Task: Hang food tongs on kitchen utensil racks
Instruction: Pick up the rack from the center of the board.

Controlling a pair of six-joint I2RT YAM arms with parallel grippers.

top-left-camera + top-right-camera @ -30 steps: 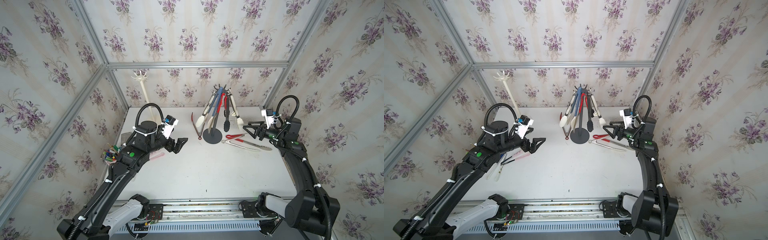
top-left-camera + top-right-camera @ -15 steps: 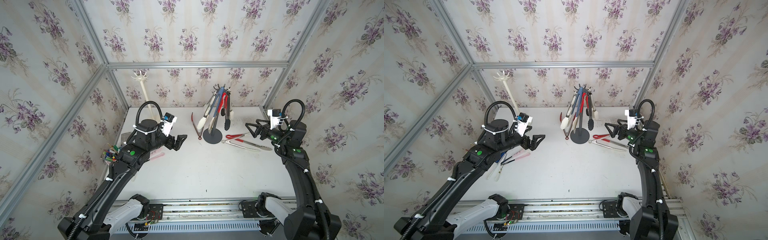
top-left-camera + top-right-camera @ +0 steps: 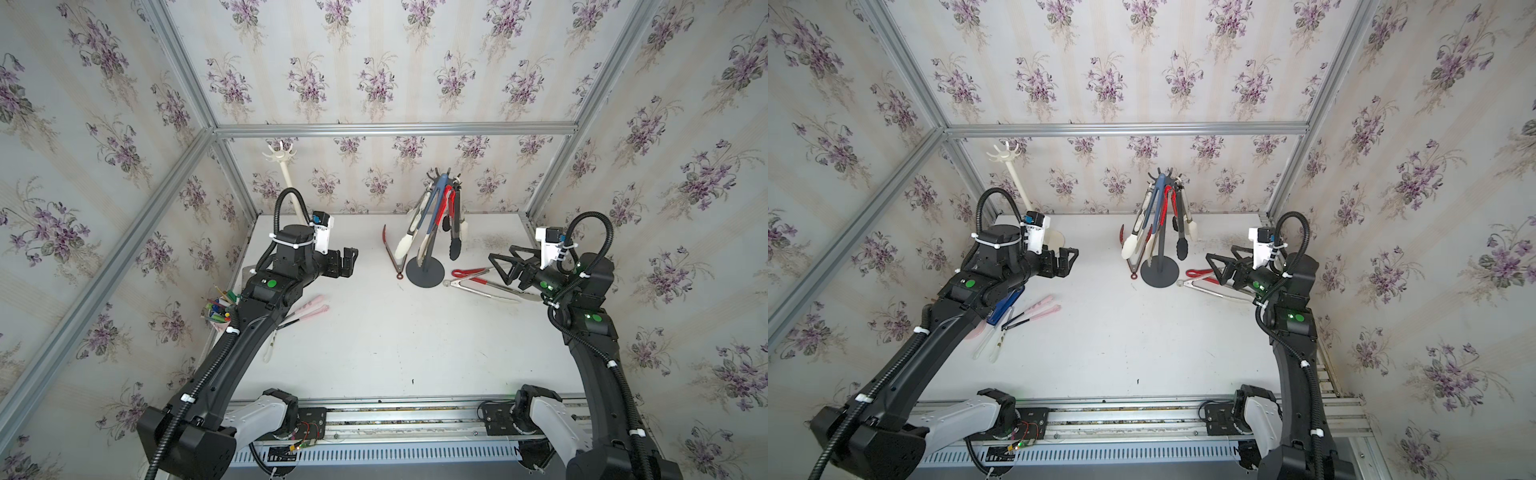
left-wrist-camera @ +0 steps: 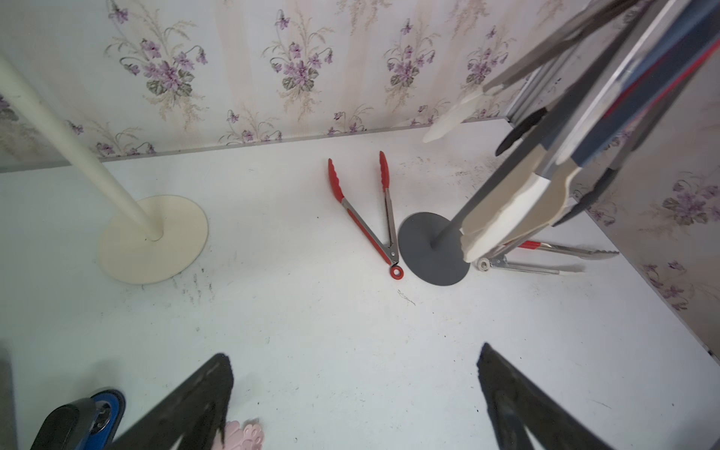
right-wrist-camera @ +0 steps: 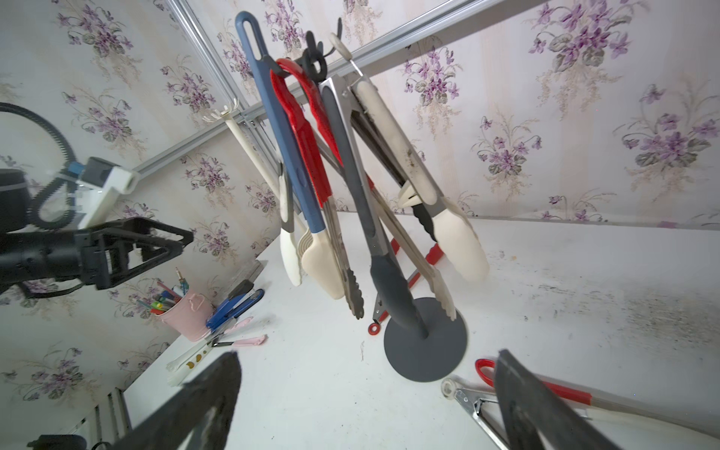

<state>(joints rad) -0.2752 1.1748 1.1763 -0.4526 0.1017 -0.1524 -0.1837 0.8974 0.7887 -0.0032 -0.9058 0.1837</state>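
The dark grey rack [image 3: 424,272] stands at mid-back of the table with several tongs [image 3: 432,220] hanging from its hooks. The cream-white rack [image 3: 286,174] stands bare at back left. Red-tipped tongs [image 3: 390,253] lie left of the grey base. Red-handled and steel tongs [image 3: 478,282] lie to its right. Pink tongs [image 3: 307,309] lie by the left arm. My left gripper [image 3: 349,262] hangs open and empty above the table, between the two racks. Right of the grey rack, my right gripper [image 3: 505,266] is open and empty over the steel tongs [image 5: 467,401].
A pink cup of pens [image 3: 218,311] and a blue stapler [image 3: 1005,305] sit at the table's left edge. White tongs [image 3: 992,345] lie beside the left arm. Papered walls with metal frame posts close in three sides.
My right gripper has opened wider and its arm has drawn back a little to the right. The left gripper has shifted slightly back.
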